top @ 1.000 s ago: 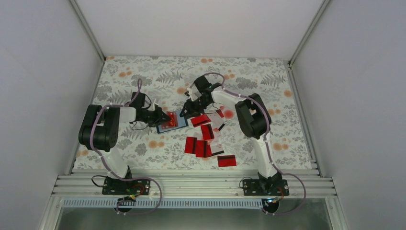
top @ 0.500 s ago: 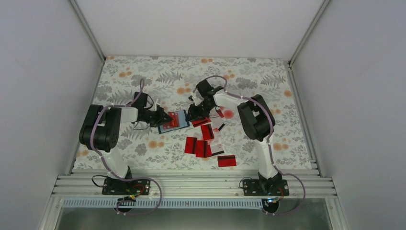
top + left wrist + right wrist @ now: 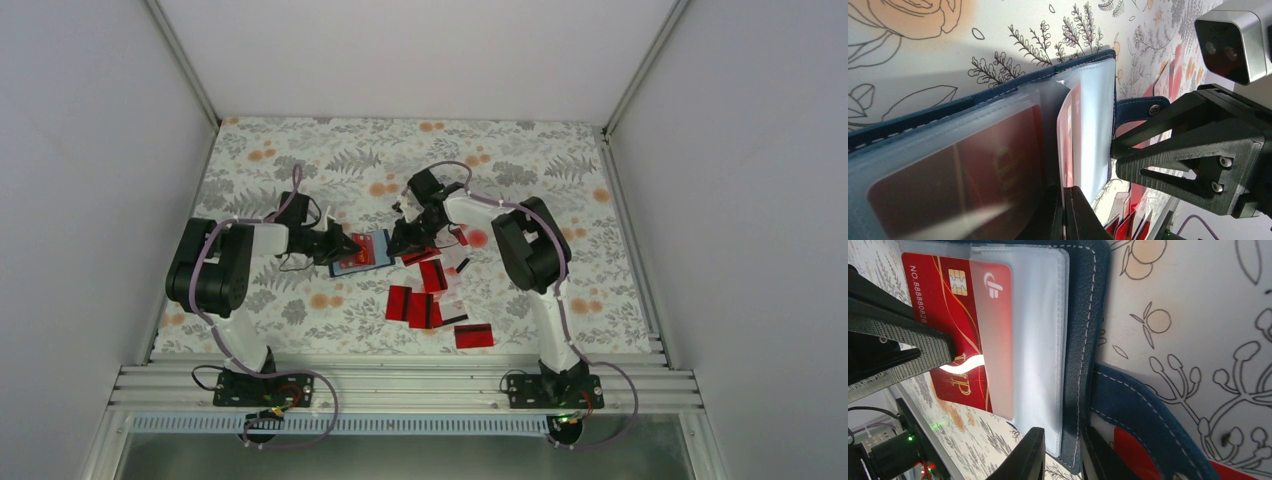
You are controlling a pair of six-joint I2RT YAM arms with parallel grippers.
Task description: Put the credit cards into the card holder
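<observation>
The navy card holder point(image 3: 365, 252) lies open on the flowered cloth, clear sleeves up. My left gripper point(image 3: 350, 245) is shut on a red credit card point(image 3: 1074, 125) and holds it part way inside a clear sleeve of the holder point(image 3: 998, 90). In the right wrist view the same card point(image 3: 948, 315) sits half under the sleeve. My right gripper point(image 3: 402, 238) is part open around the holder's right edge point(image 3: 1083, 340), the sleeve and cover between its jaws point(image 3: 1063, 455). Several loose red cards point(image 3: 430, 290) lie to the right of the holder.
The holder's strap with its pale snap point(image 3: 1143, 107) lies between the two grippers. Loose cards point(image 3: 473, 335) spread toward the near edge of the cloth. A red-marked card point(image 3: 1138, 450) lies under the strap. White walls close in the table.
My right gripper has moved down and left onto the holder's edge. My left gripper has stayed nearly in place with the card.
</observation>
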